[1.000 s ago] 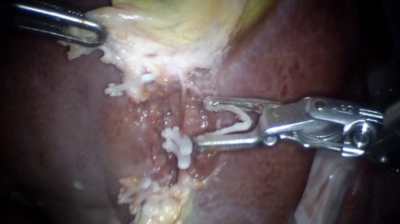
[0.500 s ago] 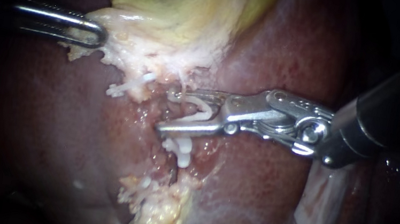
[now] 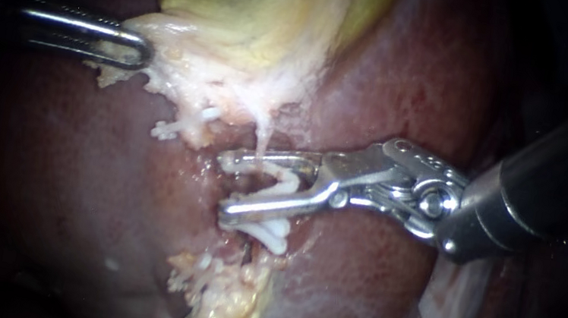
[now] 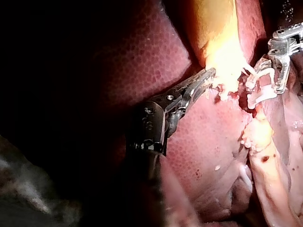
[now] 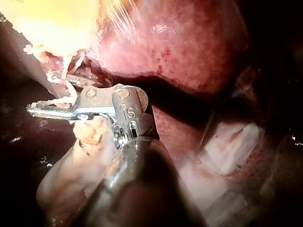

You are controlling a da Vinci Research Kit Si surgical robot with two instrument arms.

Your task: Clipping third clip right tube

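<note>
The yellow gallbladder (image 3: 263, 9) lies on the dark red liver (image 3: 52, 166). My left instrument (image 3: 125, 48) is shut on its pale lower edge, which the left wrist view (image 4: 210, 73) also shows. My right instrument (image 3: 225, 185) carries a white clip (image 3: 288, 183) seated between its jaws, which stand apart. The jaws straddle a thin pale tube (image 3: 261, 144) that runs down from the gallbladder. One white clip (image 3: 178, 126) sits to the left of the tube. Another white clip (image 3: 273, 236) shows just below the lower jaw. In the right wrist view the jaws (image 5: 42, 92) hold the clip (image 5: 64, 90).
A clump of yellow fatty tissue (image 3: 225, 303) lies below the clipped area. Pale whitish tissue (image 3: 457, 296) sits under the right instrument's shaft. Liver surface surrounds the site on both sides.
My right instrument has moved left with its clip, from beside the tube to astride it, and its lower jaw now covers part of the lower clip. The left instrument has held still.
</note>
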